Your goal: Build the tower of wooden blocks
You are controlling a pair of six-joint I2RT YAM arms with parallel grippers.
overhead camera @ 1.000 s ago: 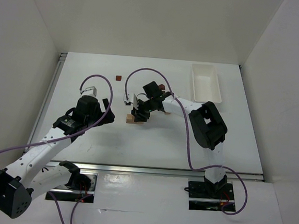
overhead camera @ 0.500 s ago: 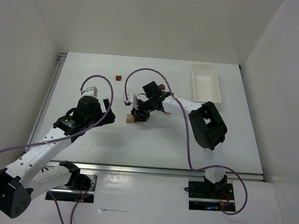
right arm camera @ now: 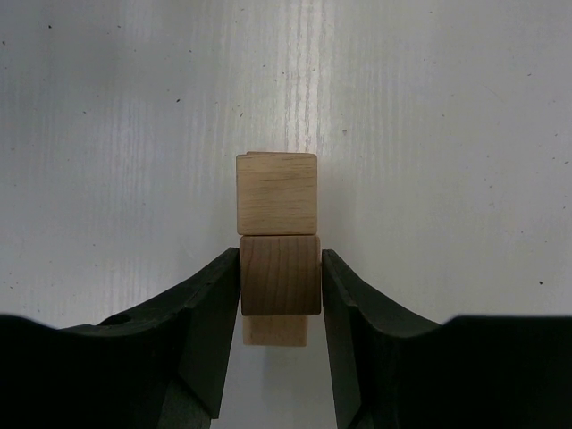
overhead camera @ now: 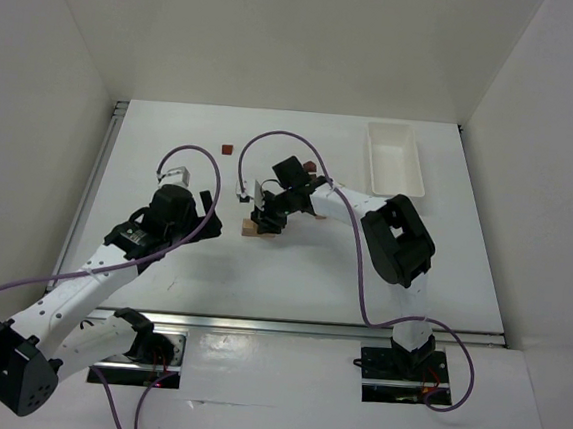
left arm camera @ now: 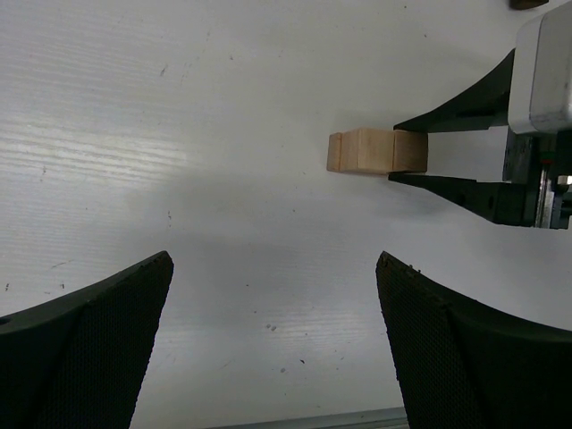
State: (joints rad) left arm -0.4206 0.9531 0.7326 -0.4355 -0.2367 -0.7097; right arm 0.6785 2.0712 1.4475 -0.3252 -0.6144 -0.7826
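Note:
The wood block tower [overhead camera: 254,229] is a small cluster in mid-table. In the right wrist view a dark brown block [right arm camera: 280,274] rests on a pale block [right arm camera: 275,330], with another pale block [right arm camera: 276,193] touching it on the far side. My right gripper [right arm camera: 280,259] is shut on the dark brown block, one finger on each side; it also shows in the top view [overhead camera: 266,218]. My left gripper [left arm camera: 273,344] is open and empty, well above the table to the left of the cluster [left arm camera: 375,150]; in the top view the left gripper [overhead camera: 203,207] is apart from the blocks.
A loose dark brown block [overhead camera: 226,149] lies at the back left. Another brown block [overhead camera: 311,164] shows behind the right arm. A white tray [overhead camera: 394,159] stands at the back right. White walls enclose the table.
The left arm has shifted very slightly. The right gripper stays closed on the dark brown block in the same place.

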